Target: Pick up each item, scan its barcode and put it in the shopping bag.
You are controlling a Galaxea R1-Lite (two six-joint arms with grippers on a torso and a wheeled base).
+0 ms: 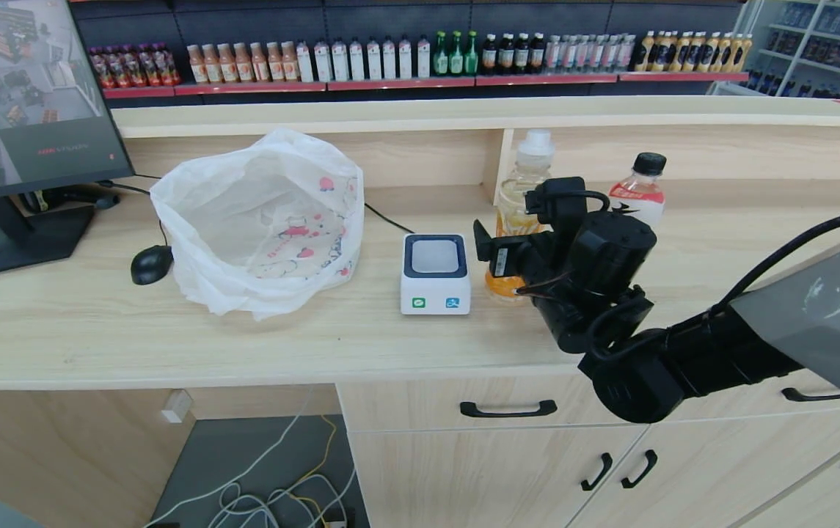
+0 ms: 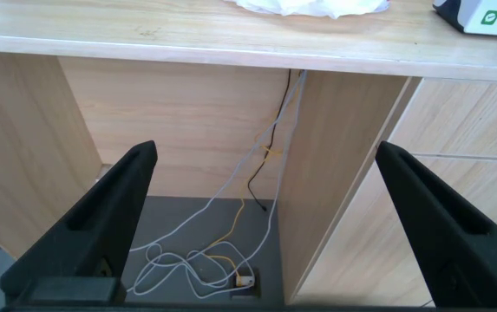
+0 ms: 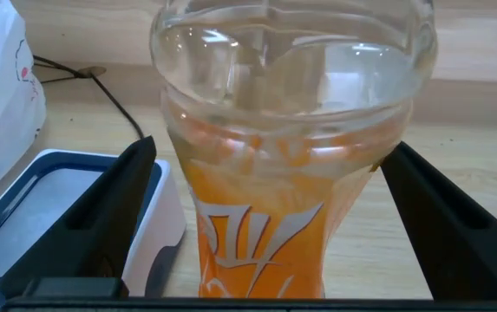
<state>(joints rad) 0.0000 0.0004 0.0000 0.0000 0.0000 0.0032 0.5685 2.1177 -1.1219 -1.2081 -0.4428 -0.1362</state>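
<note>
Right pincer (image 3: 270, 173) astride orange bottle (image 1: 521, 192), scanner (image 1: 435, 273) beside

The bag (image 1: 258, 220) is white with pink-red prints. The scanner (image 1: 435, 275) is white, navy-rimmed. One white-capped bottle (image 1: 516, 209) holds orange drink; the desk (image 1: 317, 337) is pale woodgrain.

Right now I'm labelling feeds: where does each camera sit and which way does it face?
Head: on the head, looking down at the counter; right arm shows.
Left wrist: low before the counter, facing cables under it; open left jaws frame it.
Right wrist: facing the orange bottle between open right jaws.
Shared: the scanner, in all three.
</note>
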